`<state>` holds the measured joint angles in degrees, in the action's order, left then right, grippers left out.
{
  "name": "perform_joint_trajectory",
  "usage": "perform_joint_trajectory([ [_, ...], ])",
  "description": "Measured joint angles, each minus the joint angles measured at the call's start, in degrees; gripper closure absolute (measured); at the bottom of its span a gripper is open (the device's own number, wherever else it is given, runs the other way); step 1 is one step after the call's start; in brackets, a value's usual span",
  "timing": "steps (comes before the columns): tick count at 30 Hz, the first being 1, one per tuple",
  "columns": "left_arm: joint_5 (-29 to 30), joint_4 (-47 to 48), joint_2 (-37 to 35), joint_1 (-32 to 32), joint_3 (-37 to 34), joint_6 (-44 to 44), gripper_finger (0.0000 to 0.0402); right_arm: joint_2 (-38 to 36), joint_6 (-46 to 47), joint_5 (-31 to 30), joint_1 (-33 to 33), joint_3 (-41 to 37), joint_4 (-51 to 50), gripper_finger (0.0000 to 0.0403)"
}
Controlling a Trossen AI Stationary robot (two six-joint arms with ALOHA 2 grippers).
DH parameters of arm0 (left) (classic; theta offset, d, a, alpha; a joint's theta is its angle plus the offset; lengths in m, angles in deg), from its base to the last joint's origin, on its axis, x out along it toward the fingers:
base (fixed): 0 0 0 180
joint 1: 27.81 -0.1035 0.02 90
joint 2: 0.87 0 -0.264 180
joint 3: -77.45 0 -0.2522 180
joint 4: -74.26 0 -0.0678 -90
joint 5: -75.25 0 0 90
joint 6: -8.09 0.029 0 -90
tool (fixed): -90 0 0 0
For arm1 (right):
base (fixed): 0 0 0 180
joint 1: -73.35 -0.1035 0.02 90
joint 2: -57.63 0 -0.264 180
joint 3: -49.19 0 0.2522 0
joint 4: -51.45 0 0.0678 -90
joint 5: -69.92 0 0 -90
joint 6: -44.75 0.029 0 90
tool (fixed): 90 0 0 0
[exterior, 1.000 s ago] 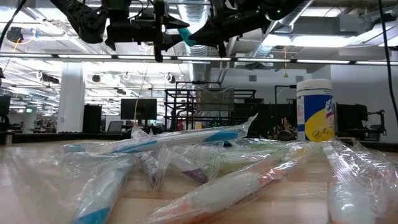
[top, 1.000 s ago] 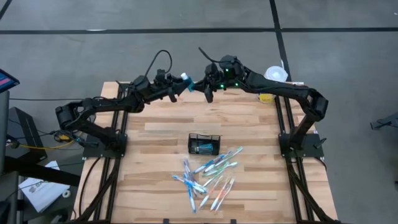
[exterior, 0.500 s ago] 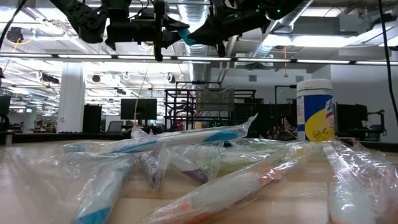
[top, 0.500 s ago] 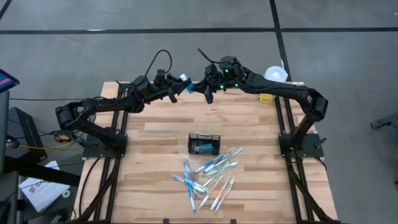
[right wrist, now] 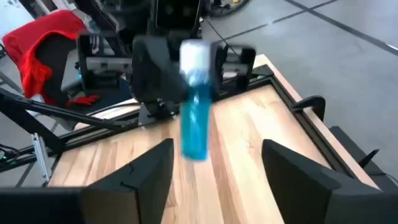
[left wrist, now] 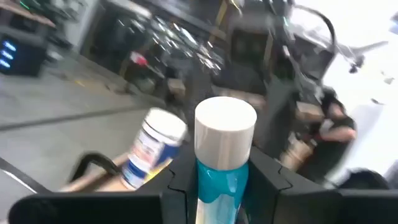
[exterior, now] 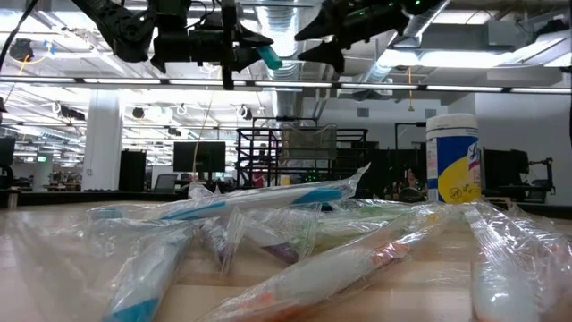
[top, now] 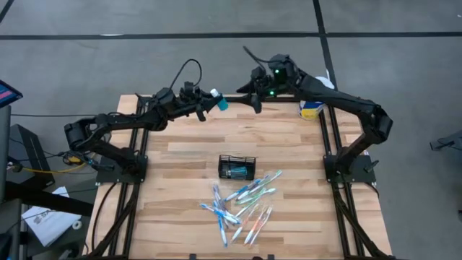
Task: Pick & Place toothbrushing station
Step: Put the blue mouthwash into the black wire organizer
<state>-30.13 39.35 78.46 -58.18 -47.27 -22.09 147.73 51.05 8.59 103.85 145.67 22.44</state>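
Right tool (top: 249, 92) has let go and backed off; left tool (top: 209, 101) grips the teal tube (top: 219, 100) near the table's far edge. Left wrist: fingers clamp the tube. Toothbrushing station (top: 237, 167) sits mid-table: light, stiff mesh, best pinched by its rim

No lettering can be read anywhere in these views — the white cylindrical tub (exterior: 454, 159) at the desk's far right corner carries a yellow-and-blue label with dark pictograms, but its print stays illegible — as do the wrapped toothbrushes' (exterior: 259, 234) packets.
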Motion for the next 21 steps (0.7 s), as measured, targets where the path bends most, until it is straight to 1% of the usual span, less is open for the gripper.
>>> perform_joint_trajectory([
  [2,-2.53,2.06,0.00,0.41,0.00,0.02,0.0324,-1.29,0.14,0.02,0.17,0.00,-1.37,0.0166],
  [4,-4.11,5.47,0.00,1.45,0.00,1.17,0.0324,-2.32,-0.73,0.01,0.11,0.00,-3.29,0.0172],
  [9,-4.80,13.06,0.00,4.98,-0.02,7.97,0.0324,-3.08,-1.92,0.11,-1.04,0.00,-5.98,0.0202],
  [11,-5.13,14.80,0.00,6.08,-0.02,10.21,0.0324,-3.12,-1.93,1.06,-1.62,0.00,-5.93,0.0214],
  [16,-6.08,15.29,0.00,7.08,0.02,12.22,0.0324,-2.51,-1.21,3.93,-3.40,-0.07,-5.34,0.0235],
  [21,-6.07,15.24,0.00,7.10,1.76,13.67,0.0324,-1.47,-0.27,4.92,-5.93,-0.09,-3.45,0.0238],
])
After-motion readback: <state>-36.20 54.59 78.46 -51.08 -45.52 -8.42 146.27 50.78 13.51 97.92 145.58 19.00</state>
